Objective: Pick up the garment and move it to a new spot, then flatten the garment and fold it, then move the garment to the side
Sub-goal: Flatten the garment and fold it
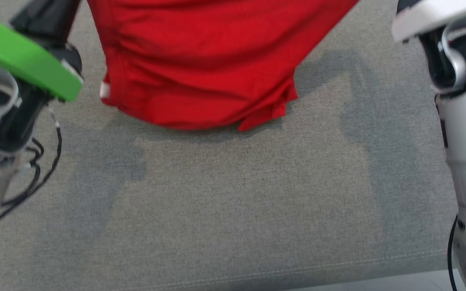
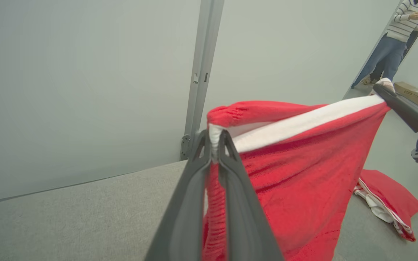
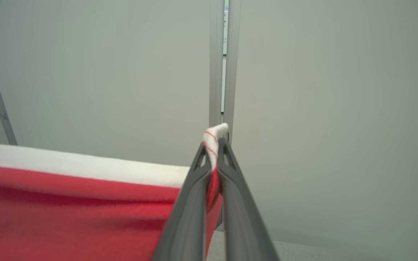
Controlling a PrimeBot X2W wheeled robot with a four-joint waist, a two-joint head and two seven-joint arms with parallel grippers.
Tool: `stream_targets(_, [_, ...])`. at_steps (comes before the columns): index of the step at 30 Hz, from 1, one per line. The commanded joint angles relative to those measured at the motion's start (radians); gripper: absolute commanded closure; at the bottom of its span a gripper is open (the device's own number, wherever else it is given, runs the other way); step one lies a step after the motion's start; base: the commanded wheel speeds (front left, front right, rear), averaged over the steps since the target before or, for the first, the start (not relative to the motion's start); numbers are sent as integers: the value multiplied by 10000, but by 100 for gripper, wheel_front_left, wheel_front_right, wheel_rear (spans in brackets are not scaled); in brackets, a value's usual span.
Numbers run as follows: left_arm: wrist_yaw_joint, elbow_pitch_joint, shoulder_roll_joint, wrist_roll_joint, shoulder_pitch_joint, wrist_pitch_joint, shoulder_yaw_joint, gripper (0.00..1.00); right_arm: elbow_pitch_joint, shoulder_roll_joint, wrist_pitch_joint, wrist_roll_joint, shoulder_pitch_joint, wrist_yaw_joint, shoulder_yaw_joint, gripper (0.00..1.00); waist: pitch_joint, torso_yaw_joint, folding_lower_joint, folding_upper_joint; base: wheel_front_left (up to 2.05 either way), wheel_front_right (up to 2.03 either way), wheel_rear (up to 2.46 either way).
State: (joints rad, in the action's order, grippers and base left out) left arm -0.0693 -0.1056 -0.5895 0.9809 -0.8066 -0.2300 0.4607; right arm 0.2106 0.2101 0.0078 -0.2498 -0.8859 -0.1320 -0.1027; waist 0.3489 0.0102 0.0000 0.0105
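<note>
Aloft, red garment (image 1: 200, 60) stretched; left pincer (image 2: 214, 136), right pincer (image 3: 214, 143) each grip white band.

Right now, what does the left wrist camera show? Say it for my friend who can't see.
The left gripper pinches one top corner of a red garment with a white band; the right gripper holds the other corner, stretching it over a grey surface. Another red cloth lies folded further off, and a person stands in the background.
</note>
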Motion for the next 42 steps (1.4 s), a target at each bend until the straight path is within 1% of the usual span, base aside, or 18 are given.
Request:
stream_targets(1, [54,551,187,-178,-855,-54,-56,100,363,-20,-56,71,-809,27,156,100,967,-69,0,-105,0,0,0])
stream_targets(3, [197,1541,539,-449,-2187,-150,64,100,1143,-289,-55,-11,-1982,27,386,100,1380,-55,0,-105,0,0,0])
stream_targets(5, [381,2594,930,-741,-3339,-27,171,100,1891,-421,-179,250,-3108,27,512,100,1702,-61,0,-105,0,0,0])
stream_targets(8, [671,4011,1373,-1265,-4980,518,222,100,2954,-530,-499,694,-4689,27,724,100,2088,-95,0,-105,0,0,0])
stream_targets(10, [849,4751,1679,-1609,-6028,1252,83,100,3558,-565,-790,975,-5697,30,1023,100,2393,-142,0,-105,0,0,0])
stream_targets(12, [982,5558,1939,-1846,-6658,1918,32,100,4080,-648,-1179,1211,-6442,34,1363,100,2675,-197,0,-105,0,0,0])
stream_targets(14, [1163,6309,2133,-2117,-7053,2642,56,100,4623,-807,-1606,1331,-6833,36,1599,100,2854,-277,0,-105,0,0,0])
stream_targets(16, [1388,7006,2321,-2204,-7067,3290,157,100,5093,-889,-2017,1456,-6887,36,1595,100,2940,-326,0,-105,0,0,0])
stream_targets(20, [1808,8133,2548,-2297,-6192,4149,661,100,5776,-1036,-2524,1378,-6043,34,939,100,2854,-459,0,-105,0,0,0])
stream_targets(23, [1948,8329,2422,-2387,-5316,4560,1128,100,5642,-995,-2688,914,-5013,27,307,100,2739,-518,0,-105,0,0,0])
stream_targets(25, [1982,8132,2306,-2423,-4527,4717,1462,100,5263,-797,-2726,504,-4157,27,-12,100,2613,-508,0,-105,0,0,0])
stream_targets(27, [1971,7763,2134,-2322,-3674,4824,1629,100,4586,-524,-2725,141,-3178,27,-263,100,2415,-499,0,-105,0,0,0])
stream_targets(31, [1970,6686,1728,-2164,-1820,4920,1729,100,3068,211,-2733,-354,-907,36,-276,100,1860,-362,0,-105,0,0,0])
stream_targets(32, [1903,6399,1647,-2159,-1247,4932,1748,100,2754,352,-2735,-403,-270,38,-206,100,1608,-317,0,-105,0,0,0])
stream_targets(35, [1472,5467,1411,-1986,452,4959,1686,100,1946,555,-2737,-588,1588,51,91,100,781,-230,0,-105,0,0,0])
stream_targets(40, [419,3590,1164,-1398,3652,4892,1729,100,743,477,-2738,-900,4583,67,422,100,-533,-276,0,-105,0,0,0])
stream_targets(41, [419,3590,1164,-1398,3652,4892,1729,100,743,477,-2738,-900,4583,67,422,100,-533,-276,0,-105,0,0,0])
stream_targets(42, [176,3139,1123,-1235,4270,4856,1752,100,524,406,-2738,-952,5123,68,478,100,-739,-319,0,-105,0,0,0])
